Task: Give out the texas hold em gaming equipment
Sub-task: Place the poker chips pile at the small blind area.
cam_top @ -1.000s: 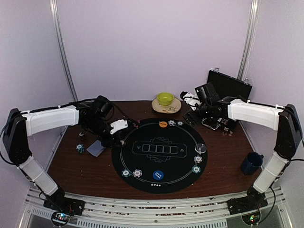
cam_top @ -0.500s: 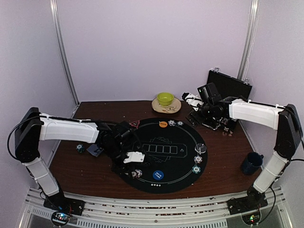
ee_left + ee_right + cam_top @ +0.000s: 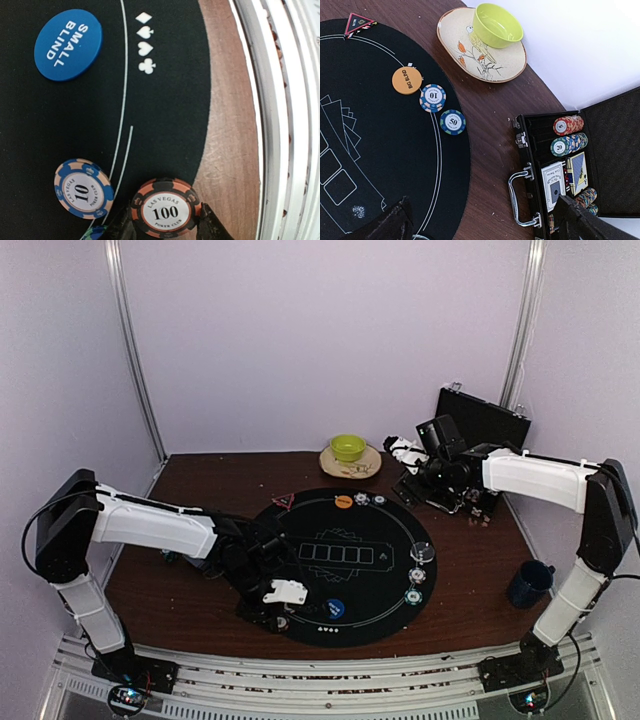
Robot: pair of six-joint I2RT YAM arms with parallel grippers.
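Note:
My left gripper [image 3: 166, 221] is shut on an orange-and-black 100 poker chip [image 3: 166, 207] at the near rim of the round black mat [image 3: 345, 580]; in the top view the left gripper [image 3: 279, 611] is low at the mat's near left. Beside it lie a blue 10 chip [image 3: 83, 188] and the blue small-blind disc [image 3: 68, 44]. My right gripper [image 3: 482, 222] stands open over bare wood between the mat and the chip case [image 3: 600, 150]. At the mat's far rim lie the orange big-blind disc [image 3: 406, 80], a 10 chip [image 3: 432, 97], a 50 chip [image 3: 452, 122] and a red triangle marker [image 3: 359, 22].
The open black case [image 3: 482, 420] at the back right holds chip rows and card decks [image 3: 555, 185]. A green bowl [image 3: 348, 447] on its plate stands at the back. A dark blue mug [image 3: 528, 584] is at the right. A clear disc [image 3: 422, 551] and two chips lie on the mat's right.
My left arm has swung from the table's left side across to the mat's near-left rim and now has the 100 chip between its fingers. The right arm has barely moved.

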